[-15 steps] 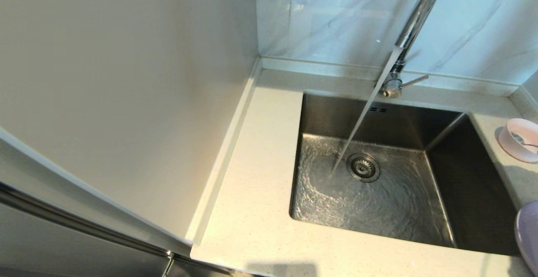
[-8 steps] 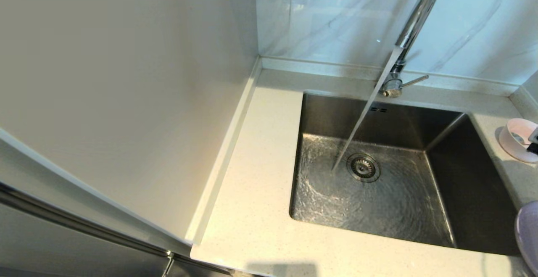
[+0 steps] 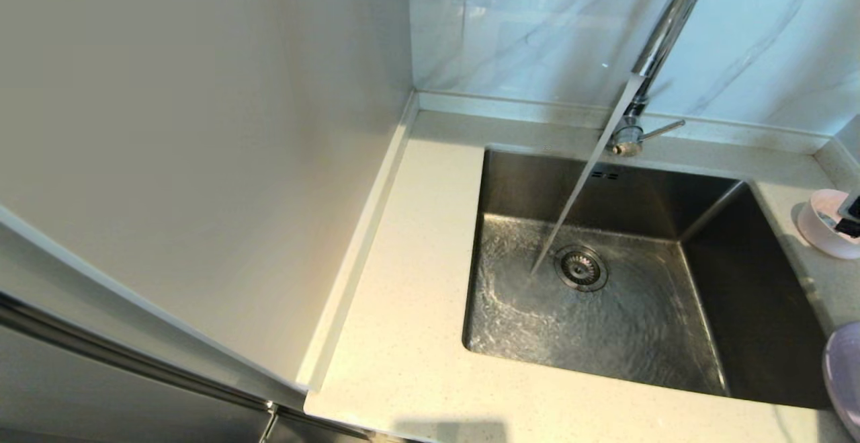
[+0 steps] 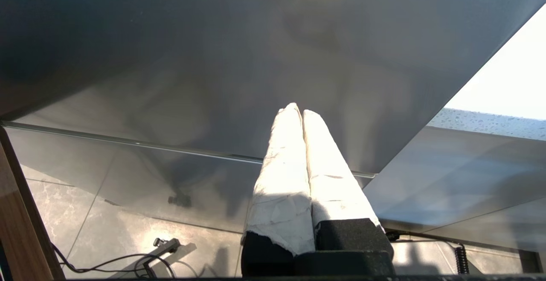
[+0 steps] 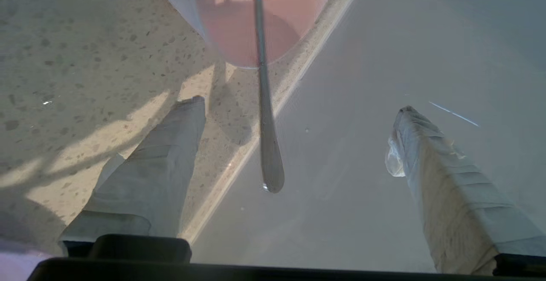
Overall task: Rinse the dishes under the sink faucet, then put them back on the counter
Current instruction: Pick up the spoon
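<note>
Water runs from the chrome faucet (image 3: 662,33) into the steel sink (image 3: 759,295) beside the drain strainer (image 3: 581,267). The pale-pink bowl (image 3: 820,228) stands on the counter (image 3: 410,282) at the far right, with the silver spoon (image 5: 266,114) leaning out of it. My right gripper (image 5: 298,104) is open, its fingers on either side of the spoon handle without touching it; only a dark corner of that gripper shows over the bowl in the head view. The lilac plate (image 3: 843,376) peeks in at the right edge. My left gripper (image 4: 298,110) is shut, empty, parked low off the counter.
A tall pale cabinet side (image 3: 201,127) walls off the left of the counter. The grey-veined marble wall (image 3: 537,26) rises behind the faucet, whose side lever (image 3: 662,130) points right. A plain grey panel (image 5: 405,38) stands right of the bowl.
My right gripper has come in from the right edge over the bowl, now hiding the spoon in the head view. Water keeps running. The left arm has not moved.
</note>
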`<state>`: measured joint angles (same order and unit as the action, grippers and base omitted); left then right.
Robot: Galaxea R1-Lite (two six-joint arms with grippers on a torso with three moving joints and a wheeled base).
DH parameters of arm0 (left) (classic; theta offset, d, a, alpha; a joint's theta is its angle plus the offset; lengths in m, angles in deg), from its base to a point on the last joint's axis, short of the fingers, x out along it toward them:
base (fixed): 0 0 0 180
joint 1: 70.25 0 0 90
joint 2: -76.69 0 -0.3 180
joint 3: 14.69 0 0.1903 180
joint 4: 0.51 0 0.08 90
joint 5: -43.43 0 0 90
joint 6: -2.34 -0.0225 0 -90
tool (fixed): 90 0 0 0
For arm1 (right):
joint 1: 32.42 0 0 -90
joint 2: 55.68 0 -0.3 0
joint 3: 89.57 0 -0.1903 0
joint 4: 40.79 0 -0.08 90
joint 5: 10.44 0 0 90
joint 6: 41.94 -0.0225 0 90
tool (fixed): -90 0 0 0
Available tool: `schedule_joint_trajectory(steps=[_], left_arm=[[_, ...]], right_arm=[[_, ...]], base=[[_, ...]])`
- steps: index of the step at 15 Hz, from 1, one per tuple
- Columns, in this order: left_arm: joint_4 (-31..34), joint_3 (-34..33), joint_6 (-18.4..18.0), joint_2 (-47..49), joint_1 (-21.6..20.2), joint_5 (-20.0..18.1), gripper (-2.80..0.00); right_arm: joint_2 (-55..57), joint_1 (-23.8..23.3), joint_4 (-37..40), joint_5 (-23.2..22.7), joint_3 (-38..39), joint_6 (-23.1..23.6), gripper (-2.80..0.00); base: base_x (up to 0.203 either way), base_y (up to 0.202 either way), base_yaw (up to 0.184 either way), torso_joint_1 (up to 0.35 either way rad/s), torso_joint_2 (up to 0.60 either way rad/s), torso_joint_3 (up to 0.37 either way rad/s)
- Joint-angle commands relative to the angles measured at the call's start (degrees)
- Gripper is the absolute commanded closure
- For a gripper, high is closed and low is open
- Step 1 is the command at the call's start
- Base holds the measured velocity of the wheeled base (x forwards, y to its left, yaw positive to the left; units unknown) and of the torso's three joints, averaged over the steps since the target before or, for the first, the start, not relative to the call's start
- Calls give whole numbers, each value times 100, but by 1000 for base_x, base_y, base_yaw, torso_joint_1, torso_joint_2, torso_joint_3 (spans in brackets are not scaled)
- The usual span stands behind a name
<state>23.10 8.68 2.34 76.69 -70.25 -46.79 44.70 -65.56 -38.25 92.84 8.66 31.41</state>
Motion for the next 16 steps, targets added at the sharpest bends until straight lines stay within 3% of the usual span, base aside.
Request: schedule_joint_trajectory(steps=[1,8,16], left_arm=[[2,0,0,0,0,1,0],[2,0,0,0,0,0,0],[2,0,0,0,0,4,0]], right_arm=[[205,-18,-86,17,-87,81,-280],[461,-158,-167,123,-466,446,-280],[719,-211,-193,211,-655,489,-280]], base=[[0,0,0,0,0,0],[0,0,0,0,0,0],[0,0,0,0,0,0]])
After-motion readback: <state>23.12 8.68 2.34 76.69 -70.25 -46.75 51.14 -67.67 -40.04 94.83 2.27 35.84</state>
